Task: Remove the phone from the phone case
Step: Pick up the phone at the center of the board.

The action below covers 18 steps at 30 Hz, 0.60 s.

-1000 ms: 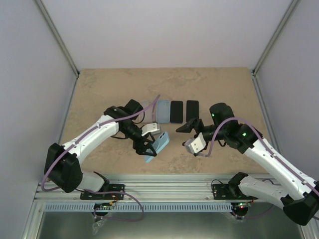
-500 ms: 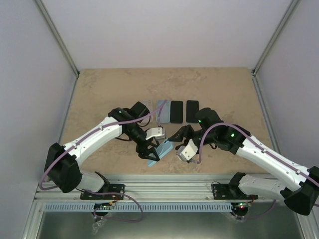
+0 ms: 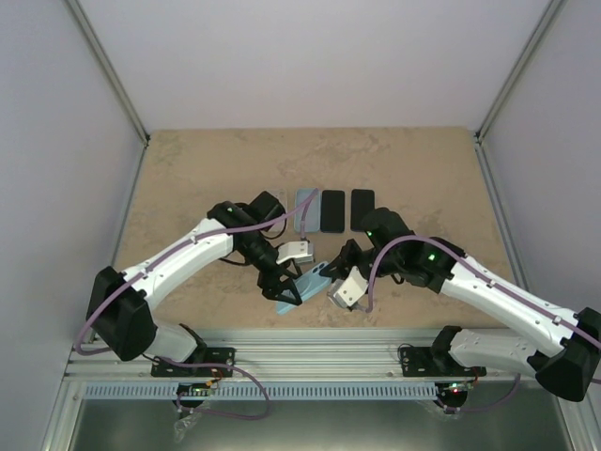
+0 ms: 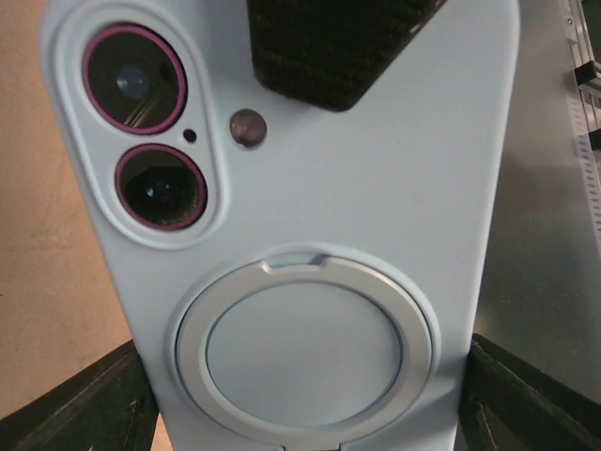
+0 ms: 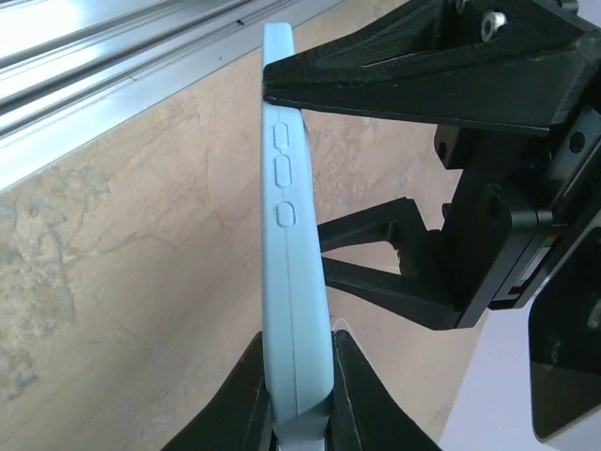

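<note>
A light blue phone case (image 3: 308,280) with the phone inside hangs above the table's near edge, between both arms. My left gripper (image 3: 287,287) is shut across its width; in the left wrist view its fingers (image 4: 89,404) flank the case back (image 4: 376,188), where the phone's lenses (image 4: 134,78) and a ring show. My right gripper (image 3: 331,272) is shut on the case's camera end. In the right wrist view its jaws pinch the case edge (image 5: 293,235) front and back. One right finger (image 4: 329,47) covers the top of the back.
Further back on the tan table (image 3: 188,178) lie another light blue case (image 3: 306,209) and two black phones (image 3: 332,210) (image 3: 362,209). A metal rail (image 3: 329,343) runs along the near edge. White walls close the sides and back.
My right gripper moved left to the held case and closed on its end. The left gripper carried the case slightly right, then held still.
</note>
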Available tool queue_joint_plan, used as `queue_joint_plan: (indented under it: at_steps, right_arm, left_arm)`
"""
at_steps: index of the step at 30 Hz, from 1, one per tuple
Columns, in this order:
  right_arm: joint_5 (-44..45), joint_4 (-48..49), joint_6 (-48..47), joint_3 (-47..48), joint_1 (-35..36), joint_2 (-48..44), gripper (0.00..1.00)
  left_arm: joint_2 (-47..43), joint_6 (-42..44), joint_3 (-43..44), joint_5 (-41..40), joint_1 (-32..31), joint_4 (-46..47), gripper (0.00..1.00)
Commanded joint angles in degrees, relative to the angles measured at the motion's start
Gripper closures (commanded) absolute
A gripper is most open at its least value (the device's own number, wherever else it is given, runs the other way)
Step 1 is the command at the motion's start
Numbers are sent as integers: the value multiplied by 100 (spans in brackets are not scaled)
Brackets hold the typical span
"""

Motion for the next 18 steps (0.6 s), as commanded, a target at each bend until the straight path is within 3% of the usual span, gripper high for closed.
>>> queue_joint_plan:
  at_steps: [1, 4, 9, 13, 18]
  right_arm:
    - [55, 66, 399, -20, 46, -59, 100]
    - [76, 81, 816, 7, 33, -106, 99]
    - [-56, 24, 1657, 114, -162, -89, 99]
    - [-423, -108, 2512, 312, -483, 40, 100]
    - [-1231, -220, 3686, 407, -1096, 382, 100]
  left_arm:
    - [-60, 64, 207, 250, -40, 146, 53]
    - [-218, -92, 219, 75, -29, 279, 29]
    - [-813, -523, 130, -31, 338, 972, 9]
    - [-1195, -750, 64, -166, 737, 1367, 3]
    - [-1357, -476, 131, -405, 869, 1180, 2]
